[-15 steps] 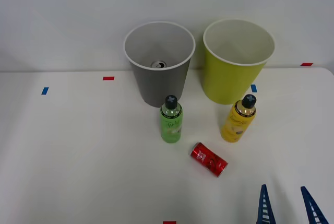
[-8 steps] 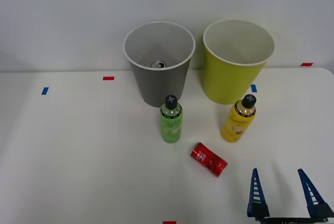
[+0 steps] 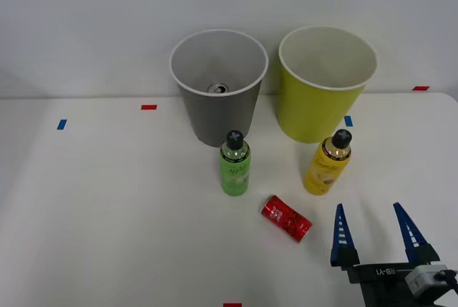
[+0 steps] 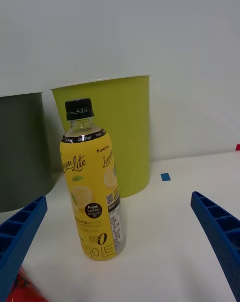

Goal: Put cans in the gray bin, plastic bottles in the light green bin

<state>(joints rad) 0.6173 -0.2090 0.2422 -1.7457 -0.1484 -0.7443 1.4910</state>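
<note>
A yellow plastic bottle point(image 3: 328, 167) point(image 4: 95, 197) with a black cap stands upright in front of the light green bin point(image 3: 323, 99) point(image 4: 127, 132). A green bottle point(image 3: 235, 166) stands before the gray bin point(image 3: 220, 99) point(image 4: 22, 152), and a can's silver top point(image 3: 217, 89) shows inside that bin. A red can point(image 3: 286, 217) point(image 4: 22, 287) lies on its side between the bottles, nearer me. My right gripper point(image 3: 371, 220) point(image 4: 120, 254) is open, empty, near the table's front right, a short way in front of the yellow bottle and right of the red can.
Small red tape marks point(image 3: 148, 107) and blue tape marks point(image 3: 61, 124) dot the white table point(image 3: 114, 207). A white wall rises behind both bins. Wide bare tabletop lies to the left.
My right gripper has come forward from the front right edge toward the yellow bottle, still open. Bottles, can and bins have stayed put.
</note>
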